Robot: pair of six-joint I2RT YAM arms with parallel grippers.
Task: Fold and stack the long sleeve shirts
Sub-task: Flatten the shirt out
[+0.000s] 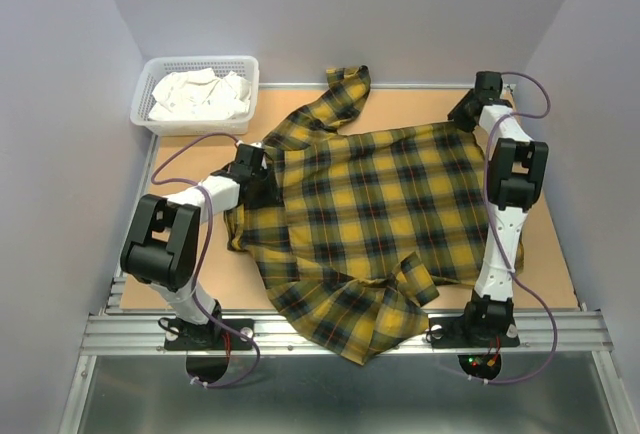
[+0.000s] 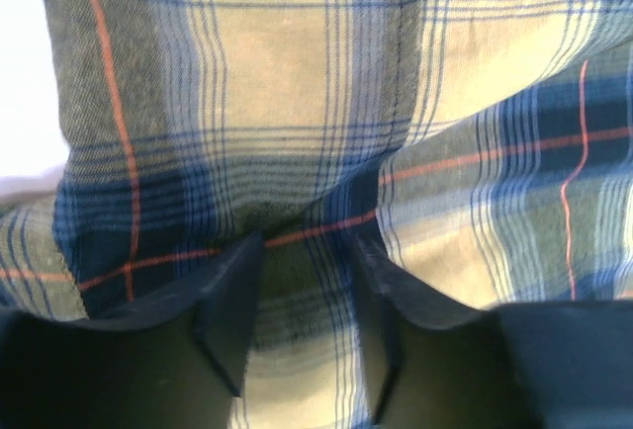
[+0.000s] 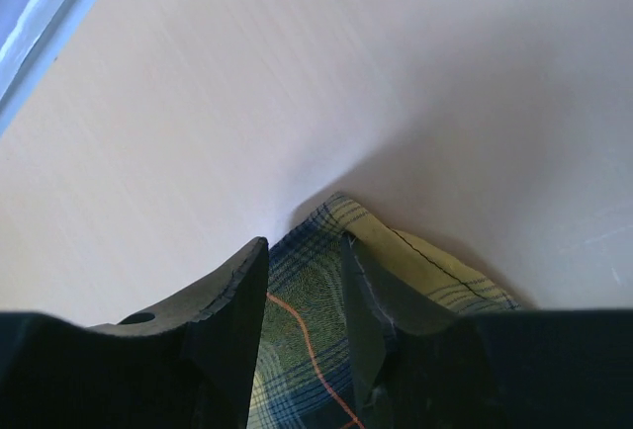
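Observation:
A yellow plaid long sleeve shirt [image 1: 380, 204] lies spread over the wooden table [image 1: 555, 254], one sleeve [image 1: 345, 89] reaching to the back and the other hanging over the front rail. My left gripper [image 1: 258, 169] is at the shirt's left edge. In the left wrist view the cloth [image 2: 297, 103] fills the frame, and the left gripper [image 2: 309, 241] stands open with flat fabric running on behind its fingers. My right gripper [image 1: 468, 112] is at the shirt's far right corner. There the right gripper [image 3: 305, 241] is partly open around the bunched corner of the shirt [image 3: 316, 300].
A white basket [image 1: 247, 72] holding pale folded cloth [image 1: 200, 94] stands at the back left corner. Grey walls close in the table on three sides. A metal rail [image 1: 560, 329] runs along the front edge by the arm bases.

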